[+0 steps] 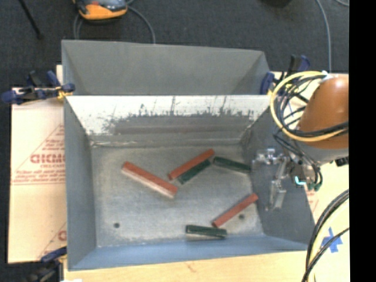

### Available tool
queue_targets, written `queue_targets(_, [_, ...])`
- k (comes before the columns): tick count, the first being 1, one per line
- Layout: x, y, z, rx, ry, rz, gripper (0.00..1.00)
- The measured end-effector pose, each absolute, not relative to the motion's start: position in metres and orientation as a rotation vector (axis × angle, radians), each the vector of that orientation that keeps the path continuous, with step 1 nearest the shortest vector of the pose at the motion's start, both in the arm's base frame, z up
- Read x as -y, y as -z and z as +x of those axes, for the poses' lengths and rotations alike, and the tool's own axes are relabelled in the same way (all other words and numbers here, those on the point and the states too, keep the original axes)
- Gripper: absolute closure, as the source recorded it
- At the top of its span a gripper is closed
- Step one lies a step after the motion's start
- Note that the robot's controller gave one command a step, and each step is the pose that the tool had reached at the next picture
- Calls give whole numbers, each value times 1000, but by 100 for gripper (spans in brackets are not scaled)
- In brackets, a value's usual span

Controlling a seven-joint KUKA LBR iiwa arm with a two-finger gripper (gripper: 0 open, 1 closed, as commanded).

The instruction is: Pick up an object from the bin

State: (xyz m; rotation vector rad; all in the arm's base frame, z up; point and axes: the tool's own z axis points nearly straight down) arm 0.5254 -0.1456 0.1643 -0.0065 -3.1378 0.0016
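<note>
My gripper [275, 184] hangs over the bin's right wall, above the sloping side. Nearest to it, a reddish-brown bar [235, 210] lies slantwise on the floor at the lower right, just left of the gripper. A dark green bar [231, 164] lies further back by the right wall, also close to the gripper. Another dark green bar [205, 231] rests flat along the front edge of the floor. Nothing shows in the gripper.
In the middle of the floor a reddish bar [191, 164] leans against a dark green one [194, 171]. A longer pale red bar [148, 179] lies slantwise to their left. The arm's orange cover and its cables sit at the right, outside the bin.
</note>
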Motion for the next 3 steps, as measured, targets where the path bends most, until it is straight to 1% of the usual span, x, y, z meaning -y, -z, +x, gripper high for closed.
queue_targets(1, [145, -168, 527, 3146, -4, 0, 0])
queue_targets(2, [134, -135, 526, 3144, -8, 229, 0])
queue_targets(3, [106, -111, 523, 3055, 0, 733, 0])
